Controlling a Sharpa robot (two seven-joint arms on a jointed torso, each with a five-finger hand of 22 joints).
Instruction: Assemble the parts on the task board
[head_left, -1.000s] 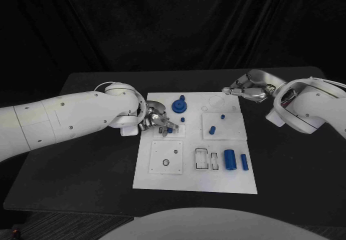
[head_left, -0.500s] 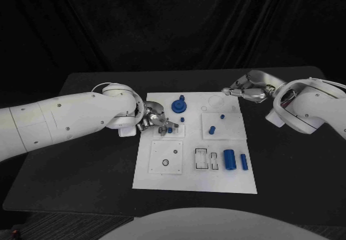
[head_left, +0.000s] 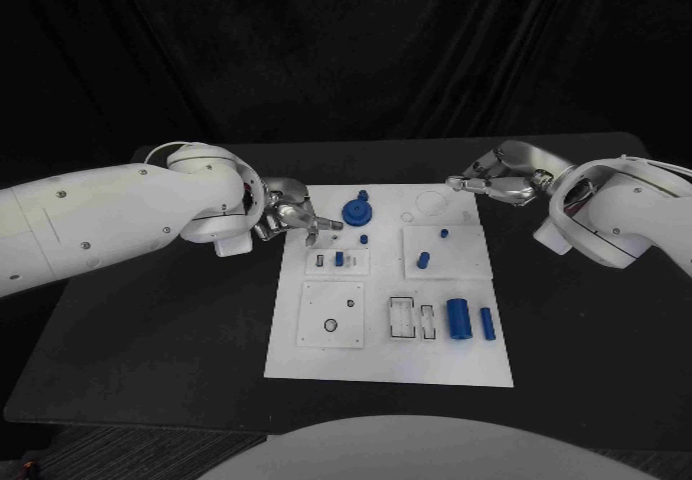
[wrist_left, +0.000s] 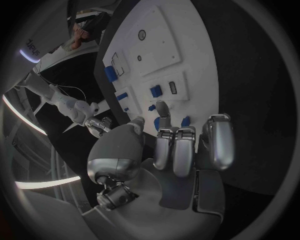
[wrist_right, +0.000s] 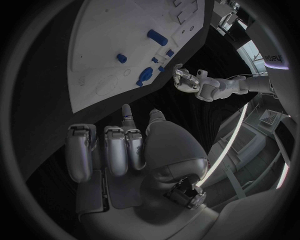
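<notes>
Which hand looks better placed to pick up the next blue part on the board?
Probably the left hand: it hovers closed at the task board's far left edge, beside the blue gear part. The right hand sits off the board's far right corner.

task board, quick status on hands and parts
Left hand empty, at task board far-left edge. Right hand empty, at far-right corner. Small blue part seated. Nothing blocking.

Matt white task board (head_left: 332, 352), glossy blue plastic parts (head_left: 459, 318), black matt table (head_left: 159, 330).
</notes>
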